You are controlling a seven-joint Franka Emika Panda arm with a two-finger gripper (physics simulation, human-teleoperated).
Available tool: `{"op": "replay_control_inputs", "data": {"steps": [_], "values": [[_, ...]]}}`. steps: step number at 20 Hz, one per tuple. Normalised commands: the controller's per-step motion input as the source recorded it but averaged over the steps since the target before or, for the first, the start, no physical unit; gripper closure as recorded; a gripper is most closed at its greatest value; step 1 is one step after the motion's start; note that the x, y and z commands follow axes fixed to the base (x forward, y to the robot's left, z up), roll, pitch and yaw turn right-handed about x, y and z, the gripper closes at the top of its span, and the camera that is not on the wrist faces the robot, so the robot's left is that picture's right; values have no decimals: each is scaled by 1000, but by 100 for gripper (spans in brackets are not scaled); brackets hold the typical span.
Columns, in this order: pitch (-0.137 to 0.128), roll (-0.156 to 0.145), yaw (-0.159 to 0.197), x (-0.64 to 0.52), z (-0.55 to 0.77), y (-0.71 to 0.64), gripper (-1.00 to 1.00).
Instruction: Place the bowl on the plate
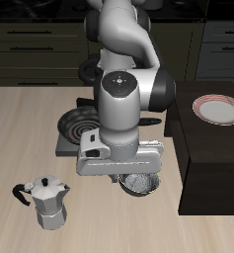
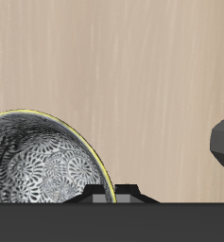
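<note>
Nearest the camera sits a moka pot (image 1: 47,202) on the bench (image 1: 20,128), near the bowl (image 1: 138,182). Over the bowl hangs the hand (image 1: 123,170), apparently for a rim grasp; whether clenched, I cannot tell. Beyond lie a frying pan (image 1: 77,126) and the plate (image 1: 217,109), raised on a dark cabinet (image 1: 207,163).

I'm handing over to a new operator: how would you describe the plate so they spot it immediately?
Look at the dark raised block at the table's side. The plate lies on top of it, far from the moka pot. It is round, white, with a red-pink ring, unlike the black pan.
</note>
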Motion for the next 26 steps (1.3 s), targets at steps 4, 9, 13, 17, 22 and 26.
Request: {"op": "replay_control_inputs", "data": {"steps": [4, 9, 13, 17, 22, 26], "values": [[-36, -14, -27, -89, 331, -67, 100], [-41, 0, -13, -122, 379, 17, 100], [-44, -2, -17, -175, 429, 7, 100], [-38, 7, 2, -140, 312, 28, 100], [-29, 0, -3, -111, 308, -3, 100], [-41, 6, -19, -169, 394, -24, 100]]}}
